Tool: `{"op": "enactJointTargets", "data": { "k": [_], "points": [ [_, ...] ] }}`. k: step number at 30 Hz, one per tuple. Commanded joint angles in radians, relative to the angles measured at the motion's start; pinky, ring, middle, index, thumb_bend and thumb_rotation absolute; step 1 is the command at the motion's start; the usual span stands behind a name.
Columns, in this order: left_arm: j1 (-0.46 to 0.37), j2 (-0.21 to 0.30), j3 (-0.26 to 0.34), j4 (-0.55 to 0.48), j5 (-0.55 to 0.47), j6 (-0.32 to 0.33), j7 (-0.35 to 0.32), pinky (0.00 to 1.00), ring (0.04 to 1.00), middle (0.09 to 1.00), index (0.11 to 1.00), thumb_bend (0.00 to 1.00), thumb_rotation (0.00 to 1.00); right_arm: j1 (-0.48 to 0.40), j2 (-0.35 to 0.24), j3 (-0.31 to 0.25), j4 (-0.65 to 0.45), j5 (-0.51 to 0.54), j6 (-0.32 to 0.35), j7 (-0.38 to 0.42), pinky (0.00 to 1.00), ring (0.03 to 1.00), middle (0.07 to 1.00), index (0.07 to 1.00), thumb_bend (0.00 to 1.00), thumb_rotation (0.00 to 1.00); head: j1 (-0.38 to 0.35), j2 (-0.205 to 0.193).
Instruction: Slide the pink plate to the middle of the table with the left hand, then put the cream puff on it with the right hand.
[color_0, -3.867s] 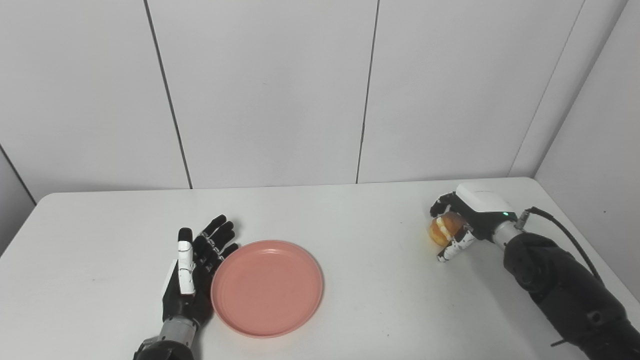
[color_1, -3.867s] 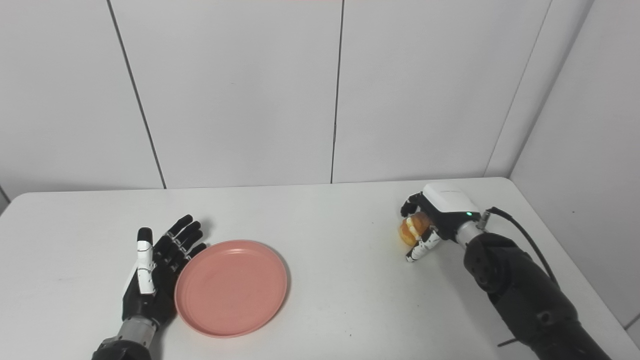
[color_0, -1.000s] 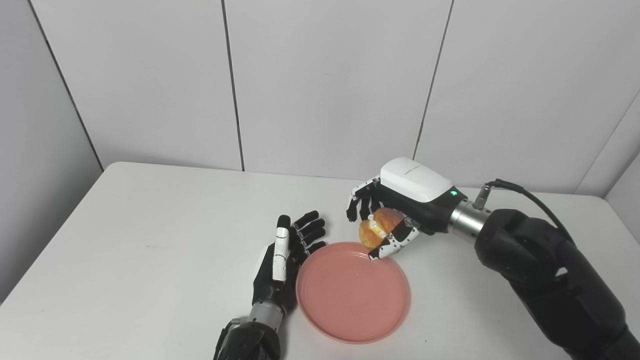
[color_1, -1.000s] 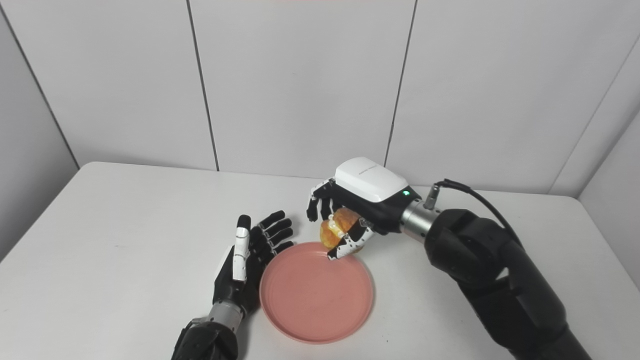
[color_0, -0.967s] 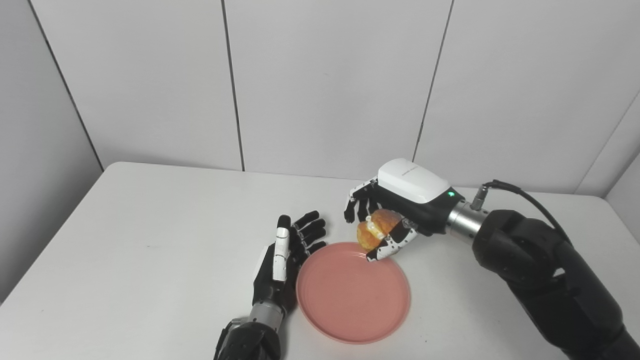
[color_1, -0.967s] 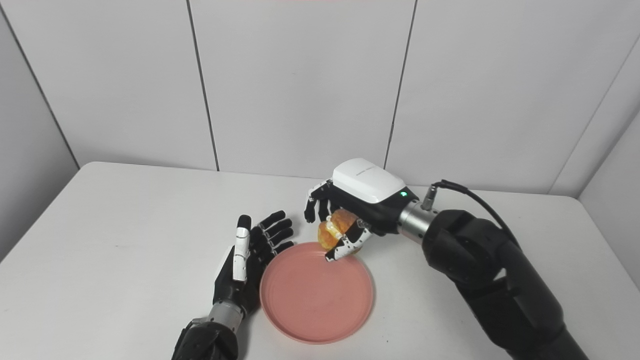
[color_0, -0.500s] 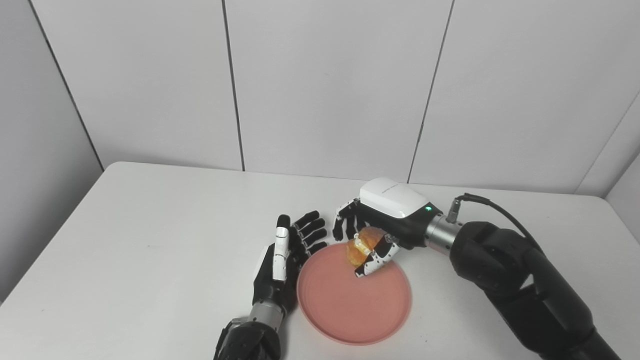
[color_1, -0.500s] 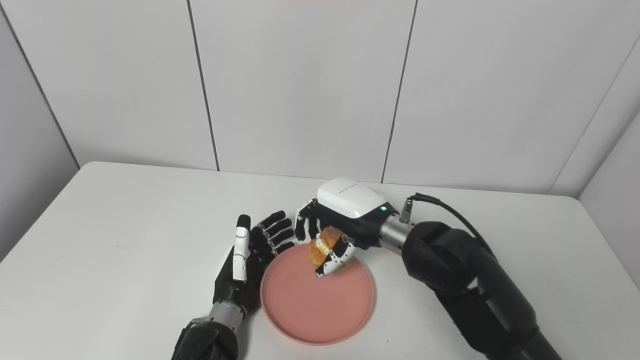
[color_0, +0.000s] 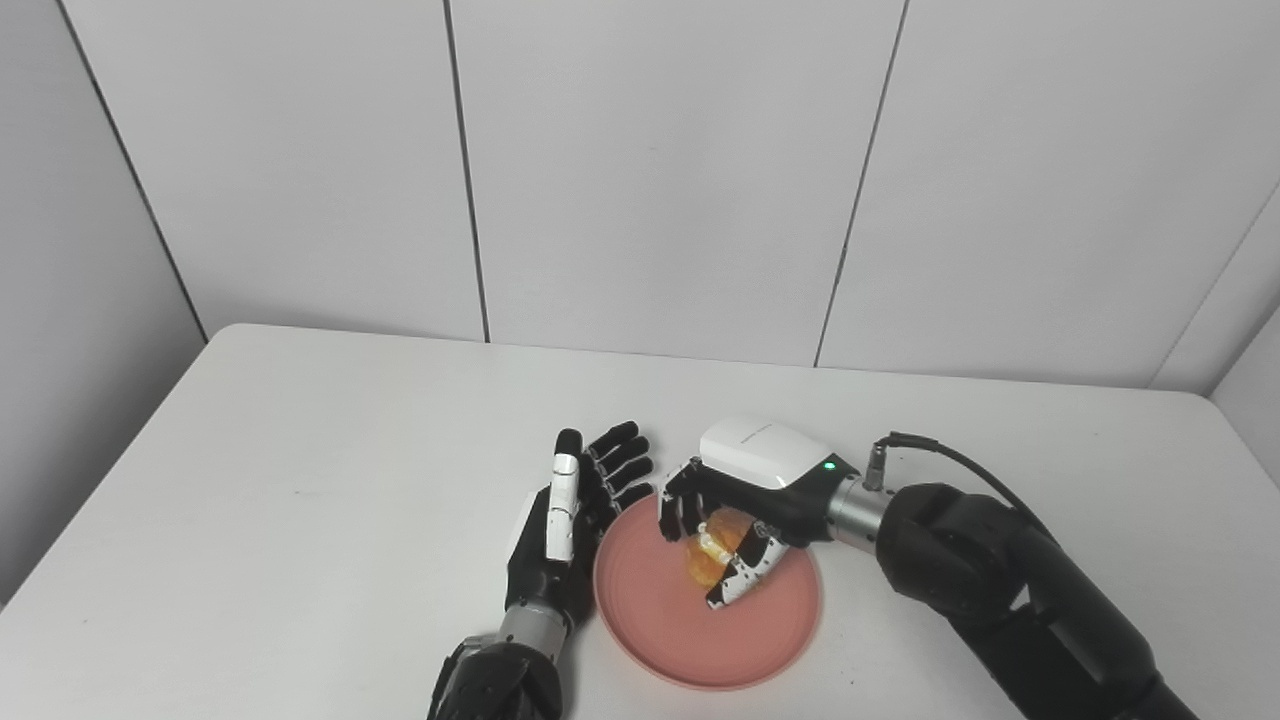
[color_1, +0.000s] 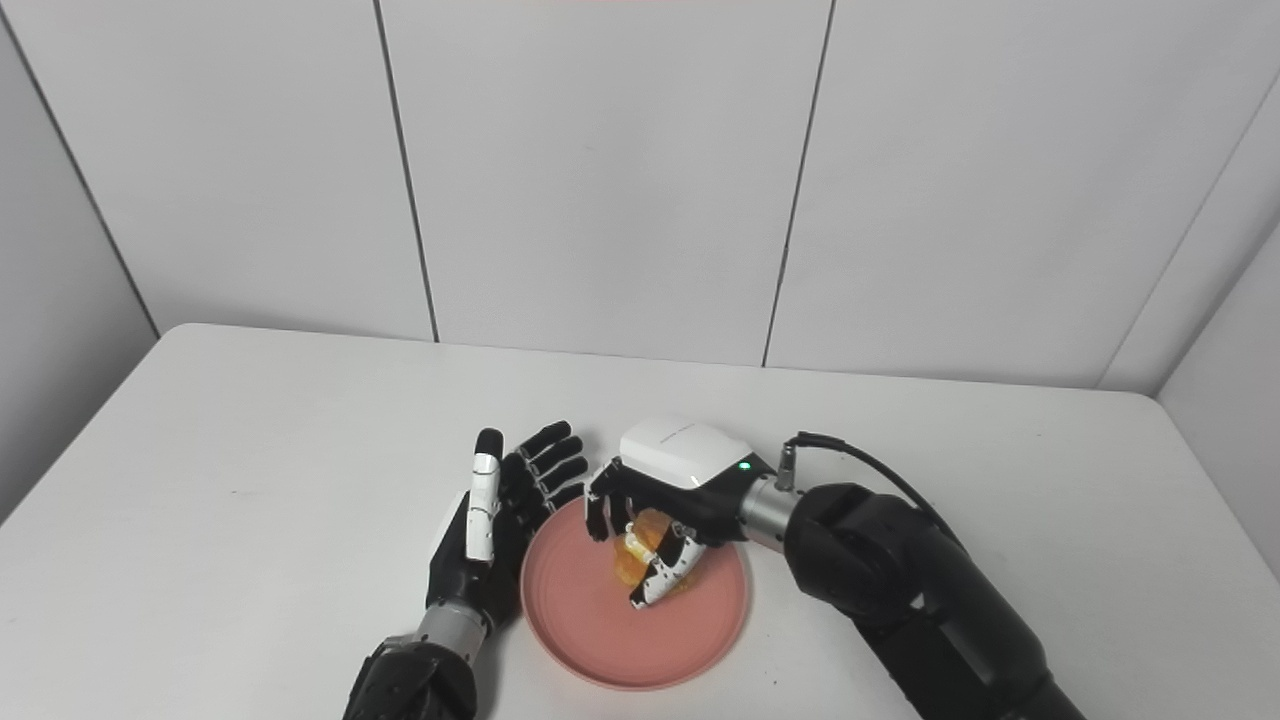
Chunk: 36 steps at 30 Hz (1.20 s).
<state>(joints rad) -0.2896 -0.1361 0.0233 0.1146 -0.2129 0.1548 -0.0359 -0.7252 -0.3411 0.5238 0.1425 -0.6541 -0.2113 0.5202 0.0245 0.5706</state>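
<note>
White table (color_0: 300, 450), left eye view: our right hand (color_0: 735, 510) grips the cream puff (color_0: 712, 545) low over the pink plate (color_0: 640, 620), mid-table toward the near edge. Right eye view: our left hand (color_1: 495, 530) lies spread, empty, beside the rim. We judge release should follow contact.
</note>
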Motion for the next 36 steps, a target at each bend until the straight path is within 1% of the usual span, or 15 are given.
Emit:
{"op": "enactJointTargets", "data": {
  "k": [1, 7, 11, 14, 16, 17, 18, 19, 20, 21, 25, 26, 31, 34, 36],
  "points": [
    [0.007, -0.012, -0.006, -0.004, -0.003, 0.028, 0.003, 0.78, 0.817, 0.805, 0.74, 0.75, 0.99, -0.027, 0.004, -0.005, -0.01, 0.006, -0.036, -0.011, 0.36, 0.416, 0.494, 0.51, 0.52, 0.0, -0.002, 0.002],
    [0.007, -0.012, -0.009, -0.005, 0.001, 0.028, 0.003, 0.76, 0.801, 0.783, 0.733, 0.75, 0.99, -0.025, 0.006, 0.012, -0.01, -0.008, -0.038, 0.005, 0.35, 0.423, 0.503, 0.503, 0.52, 0.0, 0.002, 0.003],
    [0.006, -0.012, -0.01, -0.002, 0.001, 0.024, 0.002, 0.76, 0.798, 0.775, 0.732, 0.74, 0.99, -0.025, 0.006, 0.017, -0.011, -0.014, -0.047, 0.003, 0.36, 0.43, 0.507, 0.496, 0.52, 0.0, 0.001, 0.004],
    [0.005, -0.009, -0.009, 0.0, -0.001, 0.028, 0.0, 0.77, 0.802, 0.777, 0.729, 0.75, 0.98, -0.026, 0.004, 0.014, -0.017, -0.027, -0.037, 0.005, 0.38, 0.434, 0.516, 0.496, 0.52, 0.0, -0.004, 0.004],
    [0.004, -0.007, -0.009, -0.001, -0.003, 0.032, -0.002, 0.77, 0.813, 0.788, 0.739, 0.75, 0.99, -0.029, 0.0, 0.01, -0.025, -0.035, -0.025, 0.013, 0.39, 0.468, 0.491, 0.494, 0.53, 0.0, -0.004, 0.004],
    [0.005, -0.006, -0.008, -0.003, -0.005, 0.035, -0.003, 0.77, 0.819, 0.793, 0.745, 0.75, 0.99, -0.032, -0.003, 0.009, -0.031, -0.033, -0.015, 0.028, 0.43, 0.511, 0.551, 0.494, 0.53, 0.07, -0.005, 0.005],
    [0.005, -0.006, -0.007, -0.003, -0.009, 0.034, -0.006, 0.76, 0.824, 0.798, 0.75, 0.75, 0.98, -0.037, -0.008, 0.008, -0.039, -0.019, 0.008, 0.063, 0.48, 0.571, 0.611, 0.562, 0.81, 0.16, -0.005, 0.005],
    [0.005, -0.005, -0.006, -0.004, -0.012, 0.034, -0.009, 0.76, 0.834, 0.804, 0.749, 0.75, 0.98, -0.041, -0.011, 0.006, -0.047, -0.007, 0.029, 0.096, 0.56, 0.646, 0.673, 0.609, 0.9, 0.21, -0.007, 0.006],
    [0.005, -0.004, -0.006, -0.004, -0.014, 0.033, -0.011, 0.76, 0.848, 0.812, 0.748, 0.75, 0.99, -0.043, -0.013, 0.003, -0.053, 0.001, 0.042, 0.118, 0.64, 0.721, 0.734, 0.653, 0.97, 0.25, -0.007, 0.006],
    [0.005, -0.003, -0.007, -0.003, -0.01, 0.03, -0.013, 0.76, 0.867, 0.829, 0.747, 0.74, 0.99, -0.046, -0.018, -0.001, -0.064, 0.009, 0.058, 0.146, 0.71, 0.784, 0.784, 0.683, 0.99, 0.27, -0.007, 0.006],
    [0.005, -0.001, -0.008, -0.002, -0.002, 0.03, -0.013, 0.75, 0.886, 0.85, 0.75, 0.74, 1.0, -0.05, -0.03, -0.018, -0.085, 0.028, 0.082, 0.197, 0.79, 0.855, 0.841, 0.721, 1.0, 0.3, -0.008, 0.008],
    [0.005, -0.001, -0.007, -0.002, -0.003, 0.031, -0.013, 0.76, 0.88, 0.833, 0.746, 0.75, 1.0, -0.049, -0.031, -0.023, -0.087, 0.032, 0.084, 0.203, 0.81, 0.87, 0.851, 0.731, 1.0, 0.32, -0.008, 0.008],
    [0.006, 0.001, -0.008, -0.003, -0.004, 0.032, -0.015, 0.77, 0.888, 0.844, 0.748, 0.75, 1.0, -0.052, -0.033, -0.04, -0.098, 0.044, 0.087, 0.229, 0.81, 0.878, 0.856, 0.744, 1.0, 0.37, -0.012, 0.008],
    [0.006, 0.003, -0.011, -0.005, 0.001, 0.033, -0.014, 0.76, 0.89, 0.853, 0.749, 0.74, 1.0, -0.053, -0.036, -0.05, -0.111, 0.045, 0.093, 0.237, 0.79, 0.87, 0.853, 0.741, 1.0, 0.39, -0.012, 0.008],
    [0.005, 0.002, -0.011, -0.007, 0.0, 0.035, -0.014, 0.77, 0.874, 0.836, 0.752, 0.74, 1.0, -0.051, -0.041, -0.06, -0.13, 0.047, 0.104, 0.241, 0.77, 0.86, 0.849, 0.739, 1.0, 0.4, -0.013, 0.009]
  ]
}}
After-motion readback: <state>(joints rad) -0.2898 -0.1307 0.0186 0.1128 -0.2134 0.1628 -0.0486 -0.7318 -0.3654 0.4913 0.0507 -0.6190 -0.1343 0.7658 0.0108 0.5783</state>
